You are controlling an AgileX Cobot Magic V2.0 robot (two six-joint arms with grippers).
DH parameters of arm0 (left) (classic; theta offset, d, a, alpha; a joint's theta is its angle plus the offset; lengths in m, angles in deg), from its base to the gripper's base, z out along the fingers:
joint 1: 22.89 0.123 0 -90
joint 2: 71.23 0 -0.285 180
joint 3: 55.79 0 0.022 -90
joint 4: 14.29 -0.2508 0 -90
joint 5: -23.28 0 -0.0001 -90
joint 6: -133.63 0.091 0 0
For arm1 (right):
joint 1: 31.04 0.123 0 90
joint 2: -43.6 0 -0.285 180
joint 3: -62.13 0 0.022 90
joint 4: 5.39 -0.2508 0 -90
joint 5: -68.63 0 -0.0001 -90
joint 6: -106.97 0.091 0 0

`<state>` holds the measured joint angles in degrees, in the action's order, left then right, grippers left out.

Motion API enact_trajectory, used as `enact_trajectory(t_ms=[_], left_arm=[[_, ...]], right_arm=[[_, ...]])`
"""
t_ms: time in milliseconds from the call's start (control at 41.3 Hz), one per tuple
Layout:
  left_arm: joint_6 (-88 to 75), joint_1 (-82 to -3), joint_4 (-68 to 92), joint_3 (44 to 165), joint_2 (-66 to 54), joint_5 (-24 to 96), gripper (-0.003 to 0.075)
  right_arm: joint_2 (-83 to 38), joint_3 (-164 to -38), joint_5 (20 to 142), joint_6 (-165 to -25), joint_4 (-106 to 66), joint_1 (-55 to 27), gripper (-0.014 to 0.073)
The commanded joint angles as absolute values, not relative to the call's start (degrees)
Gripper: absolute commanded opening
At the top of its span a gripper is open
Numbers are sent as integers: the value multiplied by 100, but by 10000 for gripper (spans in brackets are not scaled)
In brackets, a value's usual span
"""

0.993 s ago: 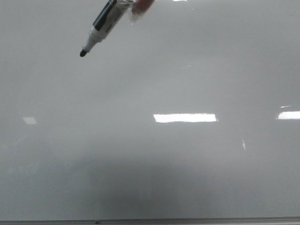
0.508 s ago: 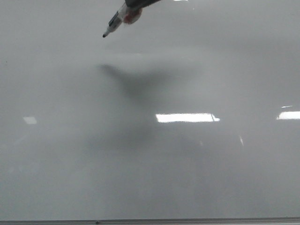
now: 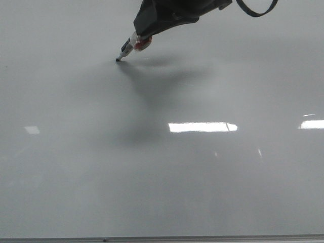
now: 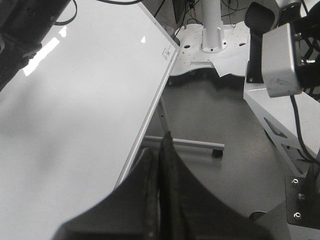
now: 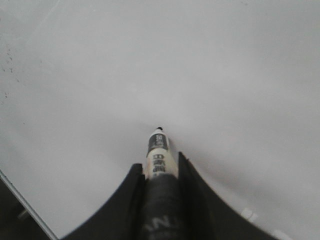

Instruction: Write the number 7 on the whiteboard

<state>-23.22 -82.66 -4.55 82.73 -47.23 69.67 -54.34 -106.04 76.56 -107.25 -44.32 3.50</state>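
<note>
No number 7 shows on the whiteboard (image 3: pixel 162 177) yet; its surface is bare under my marker (image 3: pixel 126 49). The tip sits ahead of my right jaws (image 5: pixel 159 167), at or just off the board; they pinch the barrel. My left jaws (image 4: pixel 159 165) are pressed together, empty. My worry: a slanted pen pressed too lightly skips, too hard slips.

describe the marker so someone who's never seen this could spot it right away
Start with the whiteboard, the glossy pale surface filling the front view. Near its top, slightly left of centre, the dark right gripper reaches down, its jaws shut on the marker. The marker is the slim white barrel with dark label print and a black tip at or just above the board, the only small object there; the bright rectangles are just glare.
</note>
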Motion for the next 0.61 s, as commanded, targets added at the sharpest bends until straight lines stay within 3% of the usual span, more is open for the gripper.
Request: enact_trajectory(t_ms=[0, 581], left_arm=[[-2373, -8303, -342, 8410, -4665, 6568, -20], [-2373, -8303, -352, 8410, -4665, 6568, -20]], right_arm=[[-5277, -10788, 7259, -10725, -4506, 312, -68], [-4658, -10057, 7247, -10736, -4506, -511, -60]])
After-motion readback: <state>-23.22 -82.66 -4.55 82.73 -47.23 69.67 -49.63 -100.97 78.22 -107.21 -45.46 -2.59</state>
